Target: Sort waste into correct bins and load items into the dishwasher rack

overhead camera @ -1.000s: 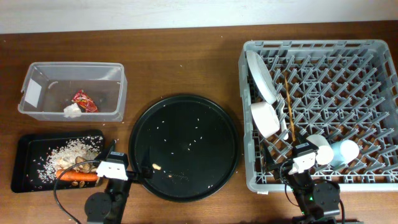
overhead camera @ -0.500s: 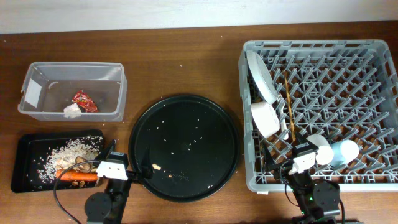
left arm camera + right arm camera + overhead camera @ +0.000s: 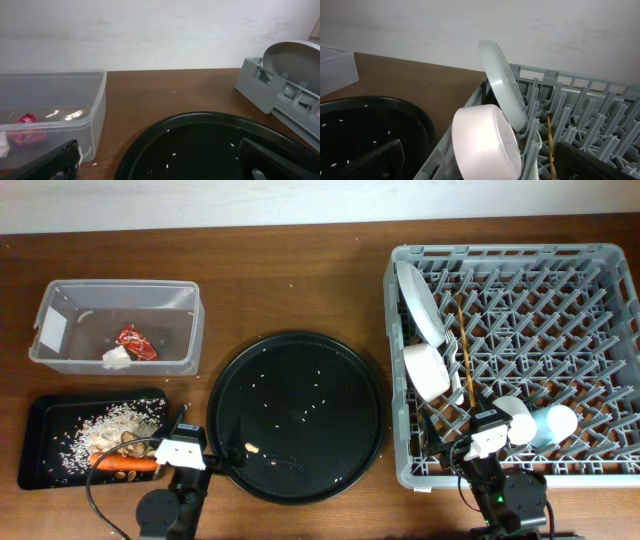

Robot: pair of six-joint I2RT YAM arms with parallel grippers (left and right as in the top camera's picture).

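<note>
The grey rack (image 3: pixel 600 470) holds the plate (image 3: pixel 418 300), white bowl (image 3: pixel 428 370), chopstick (image 3: pixel 463 345), whitish cup (image 3: pixel 515 418) and blue cup (image 3: pixel 553 425). The clear tub (image 3: pixel 60 288) holds the red wrapper (image 3: pixel 133 340) and napkin (image 3: pixel 116 357). The shallow black tray (image 3: pixel 40 470) holds rice (image 3: pixel 110 425), brown scraps (image 3: pixel 135 442) and the carrot (image 3: pixel 125 463). My left gripper (image 3: pixel 200 442) (image 3: pixel 157 150) is open and empty at the table's front. My right gripper (image 3: pixel 465 430) (image 3: pixel 477 150) is open and empty at the rack's front left corner, facing the bowl (image 3: pixel 485 145). The fork is in the rack beside the chopstick.
A large round black tray (image 3: pixel 300 350) lies in the middle with scattered rice grains and a small pale scrap (image 3: pixel 251 448) near its front left rim. A wall runs along the table's far edge.
</note>
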